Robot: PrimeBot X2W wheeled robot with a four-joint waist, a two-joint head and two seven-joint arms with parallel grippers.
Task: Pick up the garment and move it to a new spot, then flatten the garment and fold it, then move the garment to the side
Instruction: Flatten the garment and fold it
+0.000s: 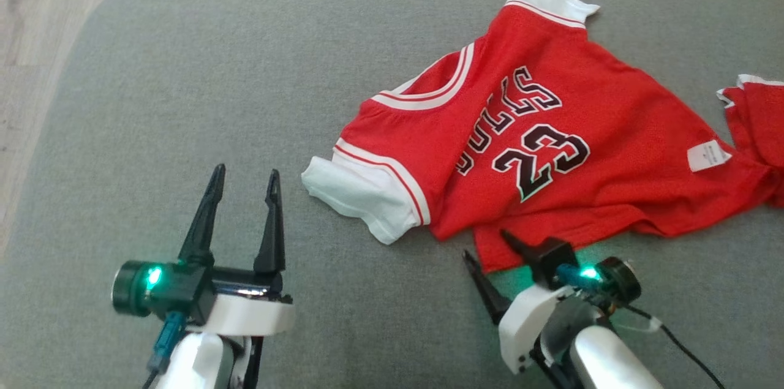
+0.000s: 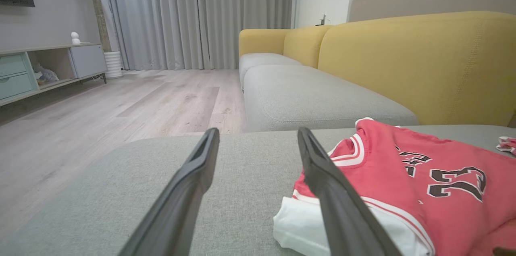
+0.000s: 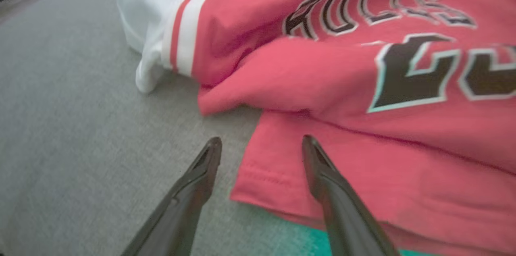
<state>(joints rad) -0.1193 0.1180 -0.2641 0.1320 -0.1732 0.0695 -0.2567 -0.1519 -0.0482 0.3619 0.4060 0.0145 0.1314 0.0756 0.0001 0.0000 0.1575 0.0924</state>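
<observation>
Risk: right gripper (image 1: pixel 487 243), jaws apart at the jersey (image 1: pixel 539 132) hem (left gripper (image 1: pixel 246 170) likewise apart, empty), may pinch one layer only, dragging it crooked.

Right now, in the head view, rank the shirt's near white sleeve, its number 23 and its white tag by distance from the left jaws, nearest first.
1. White sleeve, at the shirt's left end, on the near side.
2. Number 23, mid-shirt, farther right.
3. White tag, at the shirt's far right end.
</observation>
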